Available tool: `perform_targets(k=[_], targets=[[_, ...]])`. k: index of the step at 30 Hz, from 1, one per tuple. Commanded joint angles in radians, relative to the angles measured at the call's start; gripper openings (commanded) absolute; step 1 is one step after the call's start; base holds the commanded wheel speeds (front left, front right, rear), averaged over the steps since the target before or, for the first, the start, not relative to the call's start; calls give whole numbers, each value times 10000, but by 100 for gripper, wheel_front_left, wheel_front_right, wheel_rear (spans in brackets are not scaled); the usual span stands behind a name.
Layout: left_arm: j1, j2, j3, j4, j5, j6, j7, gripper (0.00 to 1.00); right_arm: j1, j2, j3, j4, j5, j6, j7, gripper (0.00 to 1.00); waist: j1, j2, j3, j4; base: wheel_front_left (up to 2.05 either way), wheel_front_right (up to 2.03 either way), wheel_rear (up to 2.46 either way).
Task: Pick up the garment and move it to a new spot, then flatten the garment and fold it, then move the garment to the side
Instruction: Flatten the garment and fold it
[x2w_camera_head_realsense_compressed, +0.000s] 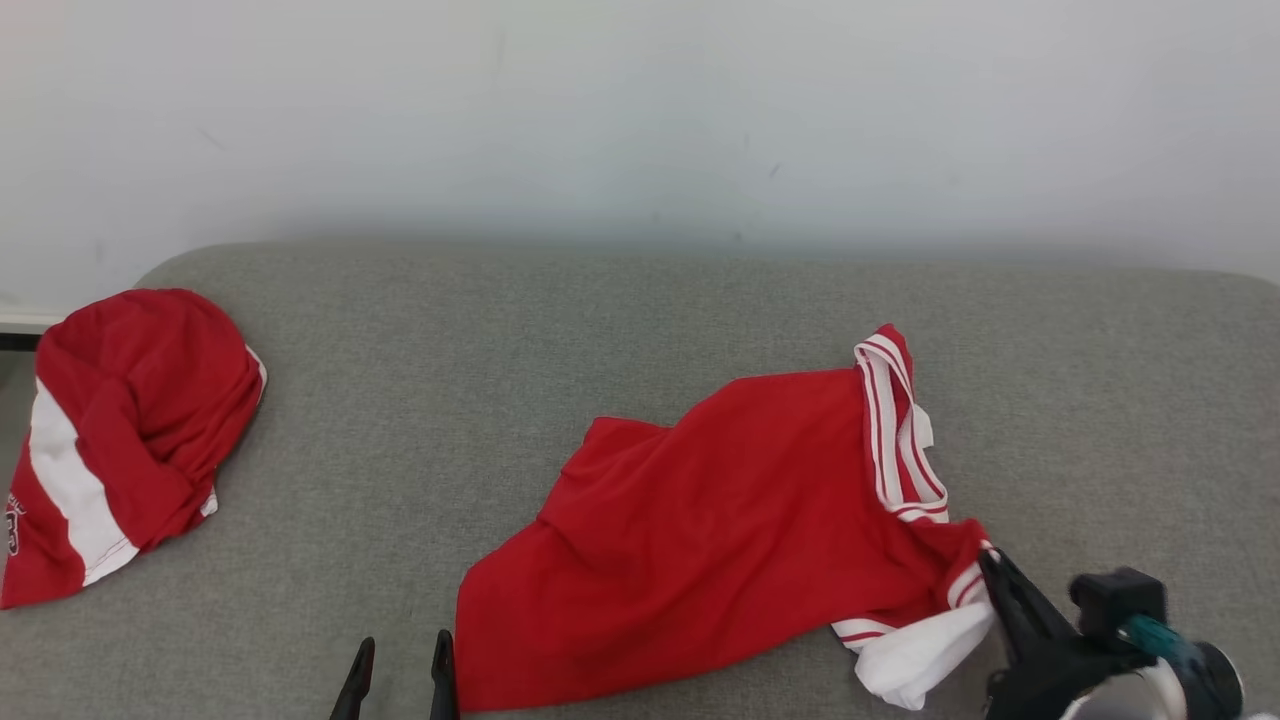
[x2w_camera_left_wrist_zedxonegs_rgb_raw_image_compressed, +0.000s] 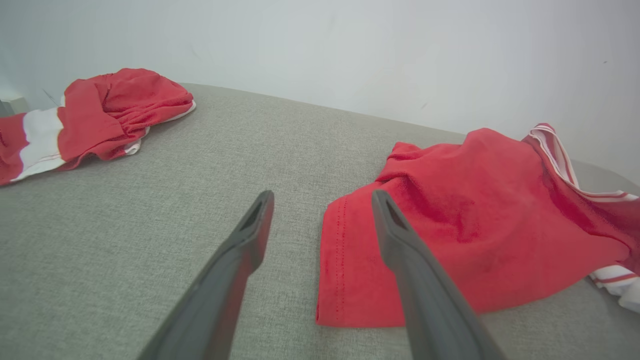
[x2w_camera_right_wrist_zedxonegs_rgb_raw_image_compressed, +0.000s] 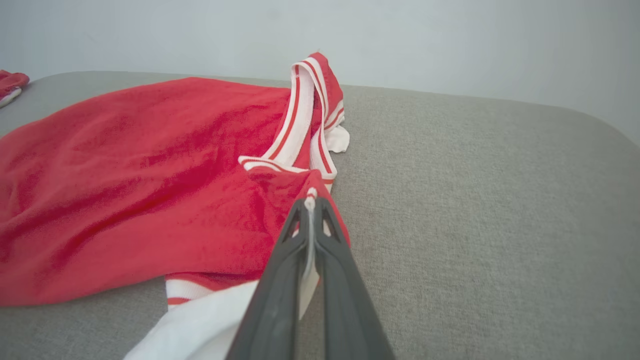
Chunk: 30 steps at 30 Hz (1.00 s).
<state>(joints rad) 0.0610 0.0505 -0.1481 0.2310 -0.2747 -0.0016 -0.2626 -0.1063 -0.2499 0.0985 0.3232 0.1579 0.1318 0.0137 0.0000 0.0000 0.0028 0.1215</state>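
The garment (x2w_camera_head_realsense_compressed: 720, 520) is a red jersey with red-and-white striped trim, spread crumpled over the right half of the grey surface; it also fills the left of the right wrist view (x2w_camera_right_wrist_zedxonegs_rgb_raw_image_compressed: 150, 190). My right gripper (x2w_camera_head_realsense_compressed: 990, 562) (x2w_camera_right_wrist_zedxonegs_rgb_raw_image_compressed: 311, 202) is shut on its striped near-right edge, with white cloth pinched between the fingers. My left gripper (x2w_camera_head_realsense_compressed: 398, 655) stands open at the bottom edge, just left of the garment's near-left corner (x2w_camera_left_wrist_zedxonegs_rgb_raw_image_compressed: 345, 280). In the left wrist view its right finger (x2w_camera_left_wrist_zedxonegs_rgb_raw_image_compressed: 400, 240) overlaps the garment while that corner shows between the fingers.
A second red-and-white garment (x2w_camera_head_realsense_compressed: 120, 440) lies bunched at the far left of the grey padded surface (x2w_camera_head_realsense_compressed: 450, 400), also at upper left in the left wrist view (x2w_camera_left_wrist_zedxonegs_rgb_raw_image_compressed: 100, 115). A pale wall (x2w_camera_head_realsense_compressed: 640, 110) rises behind. Bare grey cloth stretches between the two garments.
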Motion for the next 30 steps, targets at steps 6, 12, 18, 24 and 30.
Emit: perform_targets(k=[6,12,18,24,30], targets=[[33,-2,-77,58,45,-71,-34,100,903,700,-1760,26,637,-23,-530,0,0,0,-13,-250,0,0,0],[90,-4,-12,144,177,-152,-34,100,1022,918,-2340,761,587,-23,-904,12,0,0,-80,-396,0,0,0],[138,-4,3,163,211,-193,-34,100,684,905,-2575,1034,486,-23,-1795,100,0,0,-149,-553,0,0,0],[200,-4,-3,128,169,-166,-34,100,662,819,-2400,911,500,-23,-2086,100,0,0,-188,-687,0,0,0],[140,-4,-5,153,115,-145,-34,100,817,822,-2095,364,671,-23,-2365,100,0,0,-192,-789,0,0,0]])
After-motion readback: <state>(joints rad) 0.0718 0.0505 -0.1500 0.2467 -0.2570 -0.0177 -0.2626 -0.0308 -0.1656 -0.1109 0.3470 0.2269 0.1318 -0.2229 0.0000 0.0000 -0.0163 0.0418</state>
